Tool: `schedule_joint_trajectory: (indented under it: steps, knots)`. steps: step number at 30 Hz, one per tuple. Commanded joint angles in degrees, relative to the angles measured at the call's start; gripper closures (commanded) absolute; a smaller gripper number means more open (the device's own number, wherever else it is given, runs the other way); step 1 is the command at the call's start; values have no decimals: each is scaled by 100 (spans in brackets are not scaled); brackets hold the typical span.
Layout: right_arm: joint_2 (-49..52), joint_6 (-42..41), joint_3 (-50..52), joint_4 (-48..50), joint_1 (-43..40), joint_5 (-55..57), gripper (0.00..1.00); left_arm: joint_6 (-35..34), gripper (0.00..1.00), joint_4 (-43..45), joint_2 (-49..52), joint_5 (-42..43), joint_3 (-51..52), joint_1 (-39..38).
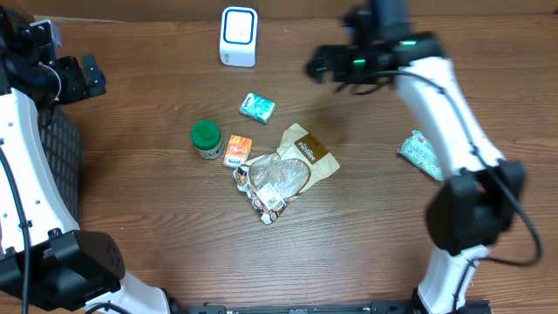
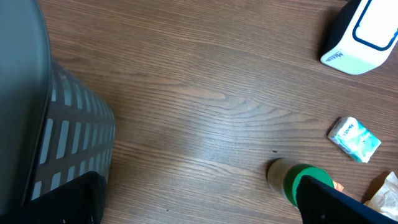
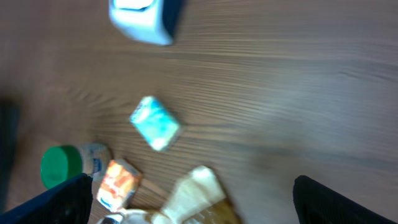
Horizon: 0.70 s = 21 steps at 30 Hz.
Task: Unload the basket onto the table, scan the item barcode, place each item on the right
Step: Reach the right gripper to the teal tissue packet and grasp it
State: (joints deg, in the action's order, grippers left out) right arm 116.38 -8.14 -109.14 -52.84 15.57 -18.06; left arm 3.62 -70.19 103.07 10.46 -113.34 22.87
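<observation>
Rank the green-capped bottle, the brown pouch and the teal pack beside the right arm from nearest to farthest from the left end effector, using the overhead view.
Measured from the left end effector:
1. green-capped bottle, at the left edge of the pile.
2. brown pouch, mid-table.
3. teal pack, far right, beside the right arm.

The left arm [image 1: 22, 157] is standing upright at the left side, its dark wrist [image 1: 52, 77] bending inward at the far end. Its jaws are gaping wide, the fingertips [image 2: 71, 199] gripping nothing. The right arm [image 1: 449, 113] is stretching from the near right toward the far middle. Its jaws are also spreading wide and holding nothing.
</observation>
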Motion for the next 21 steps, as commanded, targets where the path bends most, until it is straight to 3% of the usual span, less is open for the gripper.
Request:
schedule_joint_trajectory:
  steps: [1,5,10,15,21]
  knots:
    - [800,476,-826,-162,426,726,0,155,1,13,46,2,-26,-39]
    - [1567,1333,-1550,-369,717,859,0,155,0,13,46,4,-26,-39]
    - [1915,1930,-1532,46,811,625,2,155,0,13,46,4,-26,-39]
    - [2109,2175,-1504,407,811,-114,19,155,1,13,46,2,-26,-39]
    - [2441,2212,-1495,588,826,-376,32,155,1,13,46,2,-26,-39]
